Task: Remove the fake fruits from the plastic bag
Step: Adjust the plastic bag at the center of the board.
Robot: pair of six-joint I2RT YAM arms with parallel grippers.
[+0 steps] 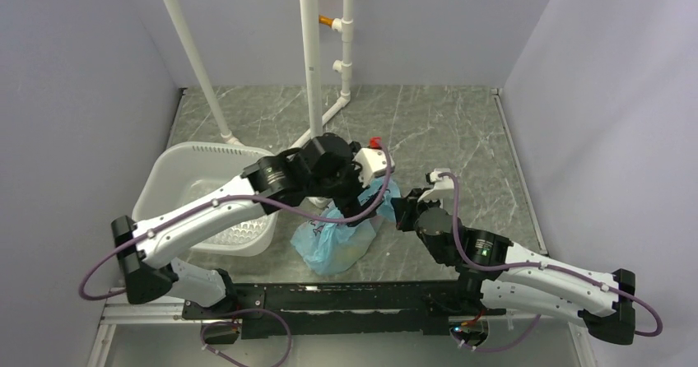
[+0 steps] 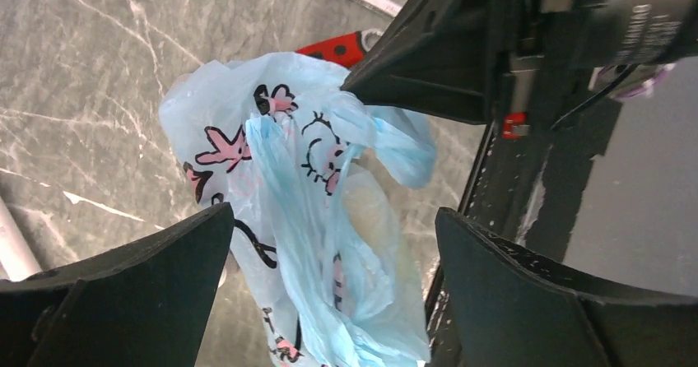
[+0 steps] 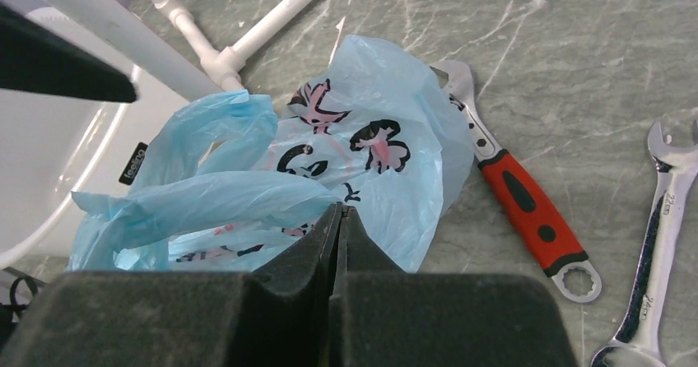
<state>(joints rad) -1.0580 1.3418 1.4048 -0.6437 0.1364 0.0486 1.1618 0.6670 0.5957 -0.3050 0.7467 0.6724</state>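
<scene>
The plastic bag (image 1: 336,242) lies crumpled near the table's front edge, light blue with pink-and-black print. It also shows in the left wrist view (image 2: 304,186) and the right wrist view (image 3: 362,153). A pale yellow fruit (image 2: 372,212) shows faintly through the film. The maroon and red fruits are hidden. My left gripper (image 2: 333,219) is open, its fingers either side of the bag, above it (image 1: 355,206). My right gripper (image 3: 339,209) is shut, its tips pinching the bag's film at the bag's right side (image 1: 397,208).
A white perforated basket (image 1: 206,190) stands left of the bag. A red-handled adjustable wrench (image 3: 527,211) lies right of the bag, and a silver spanner (image 3: 658,243) beyond it. White pipes (image 1: 311,54) rise behind. A black rail (image 1: 346,297) runs along the front edge.
</scene>
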